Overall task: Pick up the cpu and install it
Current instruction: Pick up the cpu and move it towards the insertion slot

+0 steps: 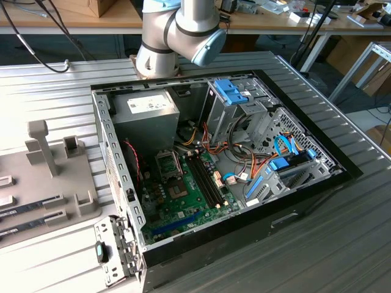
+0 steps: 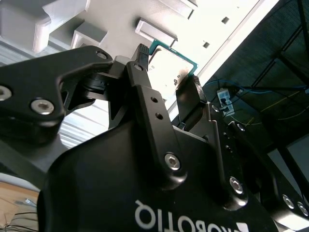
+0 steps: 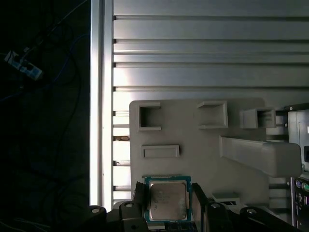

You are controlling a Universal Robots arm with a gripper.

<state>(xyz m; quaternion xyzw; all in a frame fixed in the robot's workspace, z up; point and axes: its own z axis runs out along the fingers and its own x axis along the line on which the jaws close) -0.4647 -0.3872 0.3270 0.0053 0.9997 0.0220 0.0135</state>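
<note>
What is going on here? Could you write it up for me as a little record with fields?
Machine: a robot arm behind an open computer case
Fingers: the fingers are closed on the two sides of the cpu
Held item: the cpu, silver top with a green edge, seen in both wrist views
Beneath it: a grey holder tray on a ribbed metal table
Inside the case: a green motherboard, lying flat
Progress: the cpu is picked up and is not yet in the case
</note>
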